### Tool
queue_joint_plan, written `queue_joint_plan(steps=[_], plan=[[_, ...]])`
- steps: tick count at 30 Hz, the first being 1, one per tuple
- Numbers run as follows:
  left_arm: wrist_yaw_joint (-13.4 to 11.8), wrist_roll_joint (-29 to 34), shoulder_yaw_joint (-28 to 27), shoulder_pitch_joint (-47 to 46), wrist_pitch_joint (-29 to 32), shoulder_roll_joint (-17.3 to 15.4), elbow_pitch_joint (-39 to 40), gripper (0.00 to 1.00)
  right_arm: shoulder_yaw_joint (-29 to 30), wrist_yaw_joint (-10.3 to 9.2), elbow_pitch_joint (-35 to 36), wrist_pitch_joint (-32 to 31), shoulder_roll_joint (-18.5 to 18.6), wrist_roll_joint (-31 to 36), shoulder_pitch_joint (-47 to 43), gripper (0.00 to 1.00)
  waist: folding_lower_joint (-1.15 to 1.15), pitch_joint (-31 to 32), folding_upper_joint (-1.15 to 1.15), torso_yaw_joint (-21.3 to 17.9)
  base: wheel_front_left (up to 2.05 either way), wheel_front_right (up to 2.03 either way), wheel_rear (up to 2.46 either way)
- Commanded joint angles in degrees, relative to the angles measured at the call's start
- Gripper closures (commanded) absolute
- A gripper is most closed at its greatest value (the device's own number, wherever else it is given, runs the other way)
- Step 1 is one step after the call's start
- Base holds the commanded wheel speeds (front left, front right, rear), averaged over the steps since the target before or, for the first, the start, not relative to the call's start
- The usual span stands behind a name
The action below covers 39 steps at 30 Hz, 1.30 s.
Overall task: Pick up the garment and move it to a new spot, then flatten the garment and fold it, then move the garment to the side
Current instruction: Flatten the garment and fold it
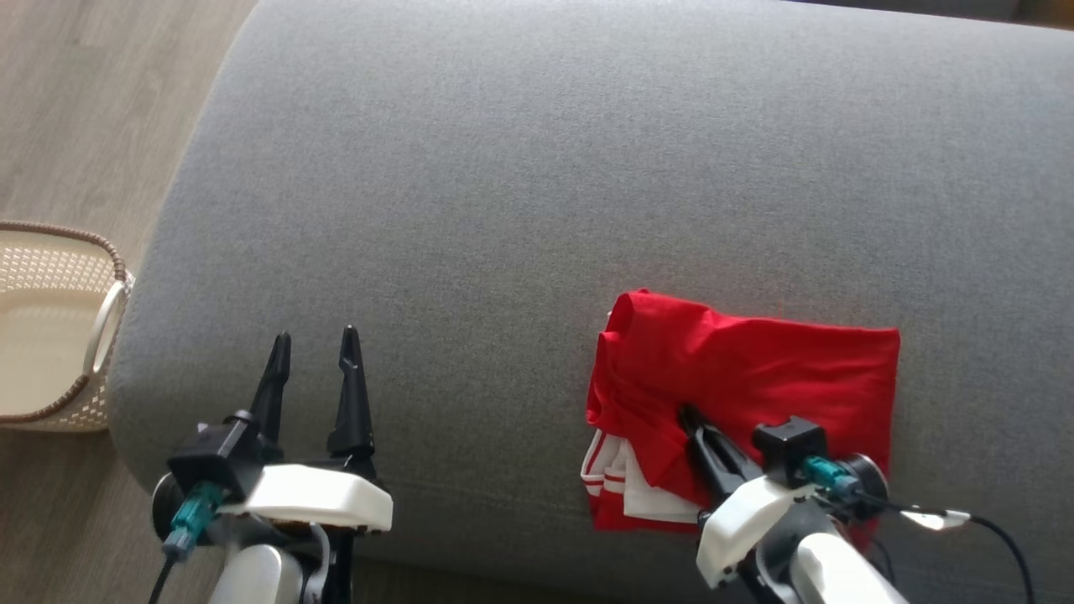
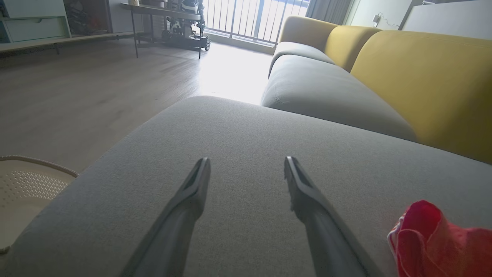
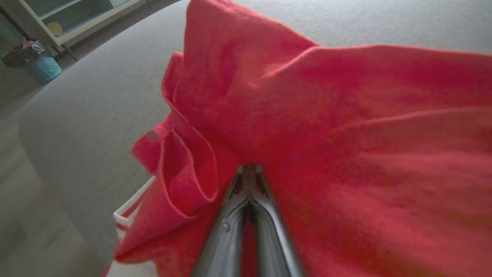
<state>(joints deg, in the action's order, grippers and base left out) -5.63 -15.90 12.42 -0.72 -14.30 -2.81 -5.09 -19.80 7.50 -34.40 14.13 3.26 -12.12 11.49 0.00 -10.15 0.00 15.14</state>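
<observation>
Two claws show along the bottom of the head view. At far left a pale basket (image 1: pixel 50 327) stands beside the grey sofa cushion (image 1: pixel 537 168). At lower left the left claw (image 1: pixel 315 335) hangs spread wide, holding nothing. At lower right the red garment (image 1: pixel 755 361) lies folded on the cushion, the right claw (image 1: pixel 690 413) pinched shut on its near layers. This looks like tidying the garment, which calls for a small tug that keeps the fold intact.

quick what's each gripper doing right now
left gripper: open, holding nothing, over the grey cushion
right gripper: shut on the red garment
</observation>
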Motion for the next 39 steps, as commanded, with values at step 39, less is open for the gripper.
queue_joint_plan(steps=[39], plan=[[0.69,1.08,-6.44,-0.31,-0.70,-0.07,3.51,0.00,14.09,-0.01,27.07,-2.01,3.48,0.60,-1.78,1.00,0.00,6.71,0.00,-15.49,0.00,0.00,0.00]])
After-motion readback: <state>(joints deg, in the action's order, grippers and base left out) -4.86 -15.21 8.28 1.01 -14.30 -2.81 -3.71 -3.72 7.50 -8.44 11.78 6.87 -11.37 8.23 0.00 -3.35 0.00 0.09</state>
